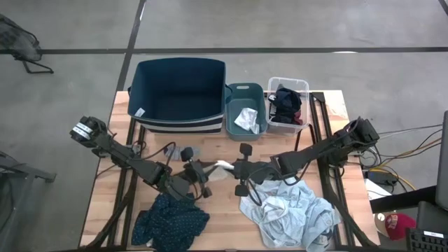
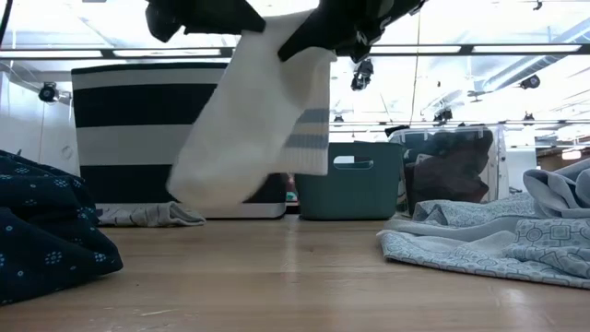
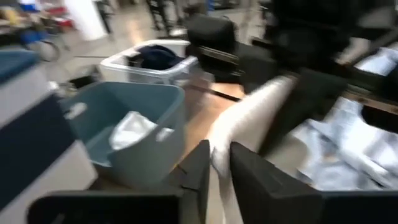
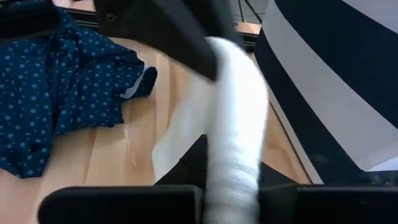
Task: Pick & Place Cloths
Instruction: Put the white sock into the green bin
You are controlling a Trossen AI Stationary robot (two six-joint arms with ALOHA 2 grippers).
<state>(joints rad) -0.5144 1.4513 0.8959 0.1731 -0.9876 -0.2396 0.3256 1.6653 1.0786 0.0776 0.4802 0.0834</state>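
The left gripper [image 1: 201, 173] pinches the middle of the white sock [image 1: 222, 166], hanging in the air between both grippers; the right gripper [image 1: 238, 170] is clamped on the middle too, likely a handover.

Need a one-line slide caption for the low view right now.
A white ribbed sock with grey stripes hangs above the wooden table, gripped by both grippers, left and right.
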